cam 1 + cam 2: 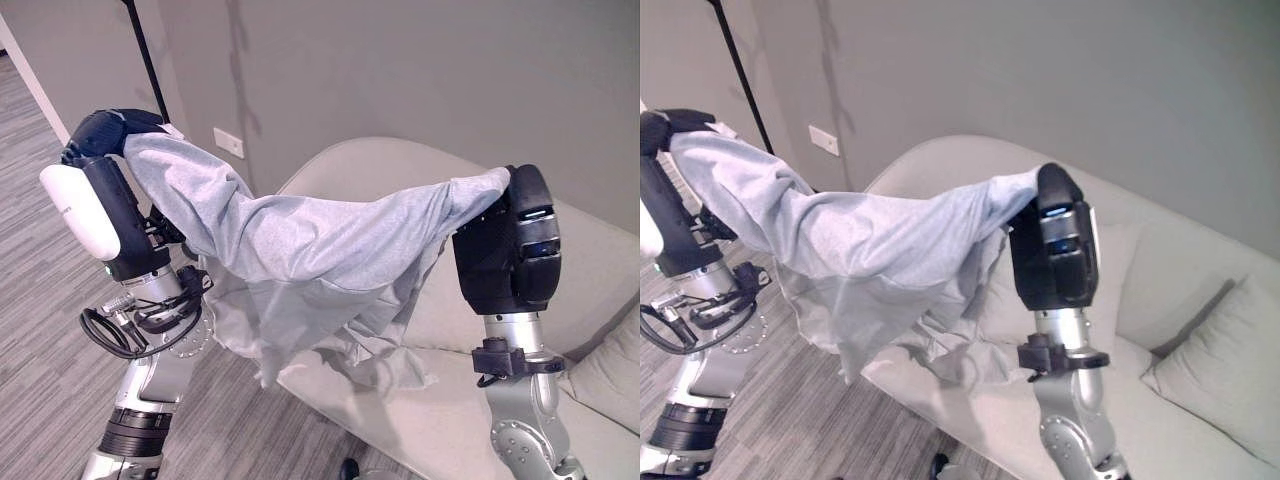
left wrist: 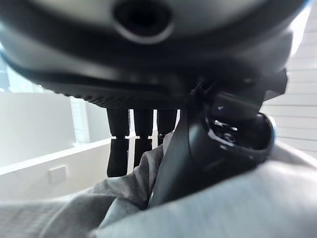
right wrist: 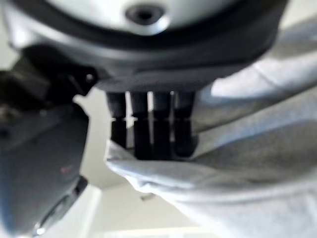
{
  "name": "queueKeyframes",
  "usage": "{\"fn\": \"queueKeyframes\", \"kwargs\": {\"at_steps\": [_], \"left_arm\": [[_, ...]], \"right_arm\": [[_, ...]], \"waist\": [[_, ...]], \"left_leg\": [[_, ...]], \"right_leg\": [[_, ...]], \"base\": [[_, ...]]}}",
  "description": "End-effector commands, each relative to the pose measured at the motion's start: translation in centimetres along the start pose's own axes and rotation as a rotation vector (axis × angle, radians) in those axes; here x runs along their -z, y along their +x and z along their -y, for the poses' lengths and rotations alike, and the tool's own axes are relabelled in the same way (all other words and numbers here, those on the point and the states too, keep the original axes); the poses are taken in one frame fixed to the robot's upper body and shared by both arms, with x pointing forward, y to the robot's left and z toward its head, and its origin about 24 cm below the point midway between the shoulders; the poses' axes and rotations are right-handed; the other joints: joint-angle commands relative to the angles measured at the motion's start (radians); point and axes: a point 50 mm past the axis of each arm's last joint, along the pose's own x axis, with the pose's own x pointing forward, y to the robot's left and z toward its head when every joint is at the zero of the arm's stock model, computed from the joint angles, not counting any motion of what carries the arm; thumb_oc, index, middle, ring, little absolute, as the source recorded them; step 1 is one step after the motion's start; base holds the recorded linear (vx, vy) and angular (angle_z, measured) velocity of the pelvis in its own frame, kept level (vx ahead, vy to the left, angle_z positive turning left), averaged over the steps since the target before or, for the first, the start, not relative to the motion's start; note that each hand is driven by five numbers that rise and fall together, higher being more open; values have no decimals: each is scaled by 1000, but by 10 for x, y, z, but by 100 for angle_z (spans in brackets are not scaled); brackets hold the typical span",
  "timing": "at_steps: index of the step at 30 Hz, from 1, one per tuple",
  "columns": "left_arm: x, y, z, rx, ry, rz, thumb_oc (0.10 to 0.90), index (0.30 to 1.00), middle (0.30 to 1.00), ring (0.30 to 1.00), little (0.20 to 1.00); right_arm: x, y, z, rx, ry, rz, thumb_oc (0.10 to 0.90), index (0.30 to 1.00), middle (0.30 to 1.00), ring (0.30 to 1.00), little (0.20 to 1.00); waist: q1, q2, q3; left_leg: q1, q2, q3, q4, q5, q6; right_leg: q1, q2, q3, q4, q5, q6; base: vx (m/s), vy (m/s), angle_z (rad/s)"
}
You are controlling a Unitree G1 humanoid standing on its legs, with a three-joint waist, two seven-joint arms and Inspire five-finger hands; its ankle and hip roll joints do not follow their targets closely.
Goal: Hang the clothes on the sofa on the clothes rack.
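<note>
Right wrist view, hand (image 3: 148,134) pinching garment (image 3: 257,163)

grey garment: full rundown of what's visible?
The grey garment is light grey, thin, soft-looking fabric, heavily creased. It is stretched like a sagging band between the two raised hands: the left robot hand grips one end high up, the right robot hand pinches the other end. The middle droops, and loose folds hang down to the beige sofa seat, where the lowest fabric appears to rest.
</note>
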Motion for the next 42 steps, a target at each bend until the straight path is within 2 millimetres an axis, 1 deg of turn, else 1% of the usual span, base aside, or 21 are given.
{"fn": "queueKeyframes", "kwargs": {"at_steps": [1,5,8,9,11,13,16,17,18,20,21,22,23,24,25,28,30,35,37,39,42], "left_arm": [[-23,13,-13,3,-141,150,400,300,300,300,300],[-29,0,-10,92,-287,99,400,300,300,300,300],[-29,-2,-6,97,-346,51,400,300,300,300,300],[-29,-2,-6,98,-347,49,400,300,300,300,300],[-28,-6,-5,122,-354,29,400,300,300,300,300],[-30,-7,-2,133,-365,30,400,300,300,300,300],[-35,-4,5,118,-410,35,400,300,300,300,300],[-35,-4,5,118,-411,35,400,300,300,300,300],[-38,-3,11,93,-444,24,400,300,300,300,300],[-40,-3,15,91,-466,14,400,300,300,300,300],[-47,-4,22,120,-489,26,400,300,300,300,300],[-47,-4,22,120,-489,26,400,300,300,300,300],[-51,-5,30,138,-516,19,400,300,300,300,300],[-51,-5,30,138,-517,20,400,300,300,300,300],[-53,-3,34,153,-513,47,400,300,300,300,300],[-53,5,24,113,-465,125,400,300,300,300,300],[-51,6,19,85,-429,141,400,300,300,300,300],[-45,-2,14,124,-369,127,400,300,300,300,300],[-44,-5,16,141,-386,110,400,300,300,300,300],[-44,-8,20,166,-423,81,400,300,300,300,300],[-45,-14,28,228,-456,48,400,300,300,300,300]], "right_arm": [[-34,13,-20,-100,43,256,400,300,300,300,300],[-32,14,-14,-60,28,239,400,300,300,300,300],[-31,14,-11,-55,-4,212,400,300,300,300,300],[-31,13,-11,-55,-6,211,400,300,300,300,300],[-33,10,-10,-70,-41,188,400,300,300,300,300],[-35,8,-5,-52,-52,185,400,300,300,300,300],[-38,6,6,13,-66,208,400,300,300,300,300],[-39,6,6,13,-67,209,400,300,300,300,300],[-39,5,9,52,-66,222,400,300,300,300,300],[-38,4,9,61,-70,221,400,300,300,300,300],[-40,1,11,74,-98,216,400,300,300,300,300],[-40,1,11,75,-98,216,400,300,300,300,300],[-41,-2,15,107,-122,214,400,300,300,300,300],[-41,-2,15,108,-123,214,400,300,300,300,300],[-35,-3,16,124,-95,206,400,300,300,300,300],[-31,3,11,127,-50,239,400,300,300,300,300],[-31,7,6,125,8,282,400,300,300,300,300],[-30,10,-5,27,30,258,400,300,300,300,300],[-31,9,-4,10,30,251,400,300,300,300,300],[-33,6,0,15,21,247,400,300,300,300,300],[-36,1,5,37,-15,242,400,300,300,300,300]], "waist": [[12,-47,-109],[40,-60,-82],[24,-61,-81],[26,-58,-81],[24,-65,-98],[17,-66,-105],[2,-68,-103],[2,-67,-102],[5,-41,-102],[7,-26,-102],[-5,6,-110],[-6,5,-111],[-20,19,-107],[-21,14,-110],[-23,10,-99],[1,25,-83],[-4,49,-72],[-20,50,-58],[-27,38,-58],[-44,19,-63],[-55,-1,-79]], "left_leg": [[7,-124,-4,-5,-114,56],[-106,-112,9,186,-132,15],[-127,-6,63,243,-155,-8],[-125,-4,64,246,-158,-9],[-92,78,38,221,-127,-8],[-51,148,22,169,-62,-20],[-27,288,-8,112,130,-54],[-25,290,-8,108,134,-56],[-19,326,-62,99,201,-85],[-27,319,-106,112,177,-84],[-32,282,-110,107,50,-102],[-33,281,-111,108,50,-101],[-56,214,-107,116,-67,-98],[-63,207,-109,118,-67,-93],[-83,134,-105,123,-95,-59],[-46,28,-70,25,-102,-2],[-28,4,-47,-5,-107,17],[-12,-18,31,-5,-120,30],[-11,-32,36,-5,-116,22],[-9,-49,36,-5,-120,19],[4,-74,40,-5,-144,22]], "right_leg": [[102,103,29,-91,-16,-7],[147,66,4,-205,24,-18],[152,31,-20,-225,25,1],[153,33,-18,-225,25,1],[147,-6,-24,-214,12,2],[140,-26,-29,-197,-6,-2],[130,-66,-28,-189,-9,-2],[130,-64,-29,-188,-9,-3],[136,-92,-14,-191,-8,9],[145,-110,-9,-193,-5,17],[176,-161,-35,-197,10,44],[177,-162,-36,-198,10,45],[182,-235,-35,-197,126,79],[181,-242,-36,-203,132,82],[152,-307,-32,-177,305,102],[97,-388,-122,-128,463,129],[67,-353,-187,-87,391,115],[-35,-122,-189,54,120,47],[-54,-33,-164,62,50,30],[-69,45,-113,39,18,20],[-26,87,-84,-73,11,-11]], "base": [[5,-78,34],[-84,30,9],[-61,117,35],[39,177,25],[93,227,-5],[82,236,-27],[60,287,-2],[162,525,1],[214,622,3],[251,661,6],[198,449,8],[372,961,29],[162,524,70],[243,949,78],[114,681,108],[138,725,60],[86,575,9],[31,308,-35],[50,109,-38],[74,39,-8],[110,-11,-20]]}}
